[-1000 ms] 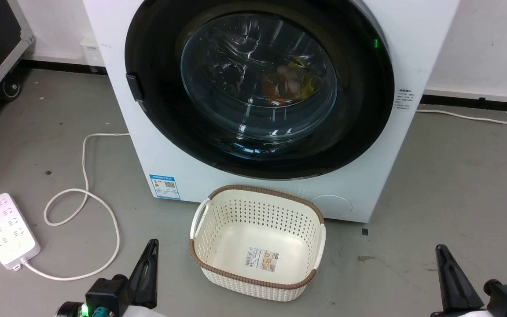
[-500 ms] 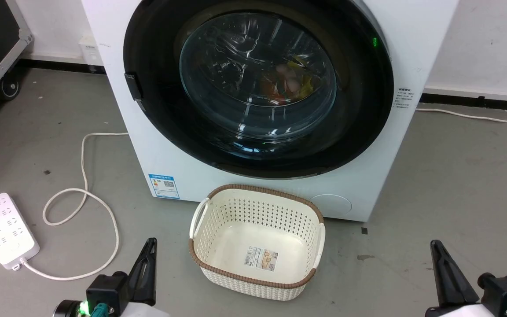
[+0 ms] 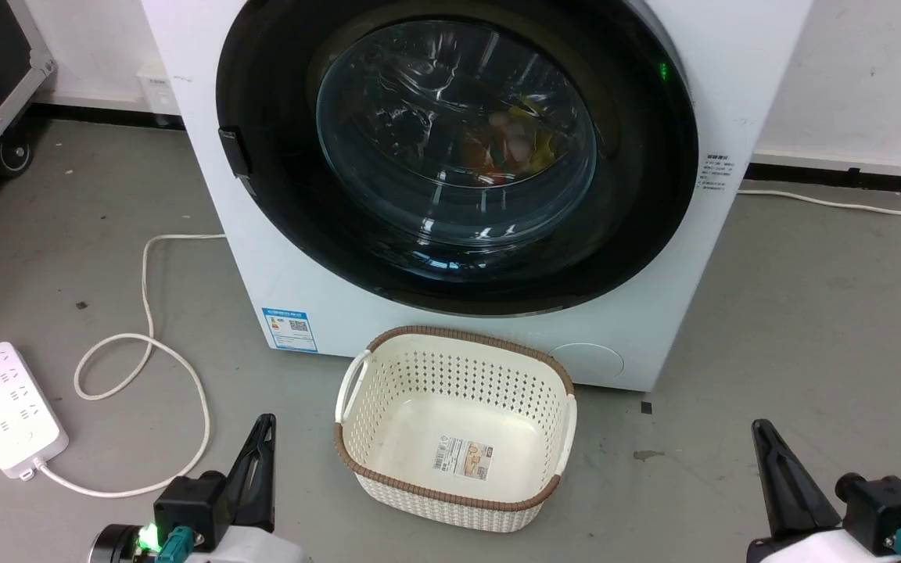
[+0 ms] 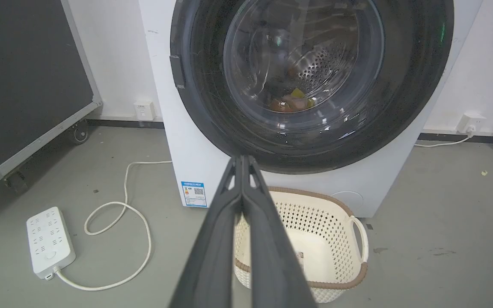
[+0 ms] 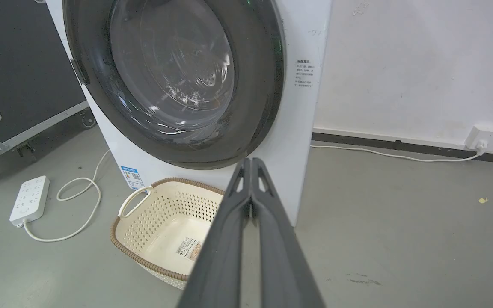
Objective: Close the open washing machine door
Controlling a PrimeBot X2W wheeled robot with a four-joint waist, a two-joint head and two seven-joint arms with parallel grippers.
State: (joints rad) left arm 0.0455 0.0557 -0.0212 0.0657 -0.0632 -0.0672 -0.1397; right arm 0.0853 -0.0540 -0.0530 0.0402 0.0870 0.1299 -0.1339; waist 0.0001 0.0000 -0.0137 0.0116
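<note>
Washer stands straight ahead. Door sits in its front, apparently flush all round, so it is likely latched already and the task looks done or nearly so. Handling, judged: stiff, fairly heavy, glossy and slippery, with fragile glass at centre. Push flat on the black ring, at the edge away from the hinge. Basket stands just before the washer, below the door. Left gripper and right gripper hang low, well apart from the door, fingers pressed together, holding nothing.
</note>
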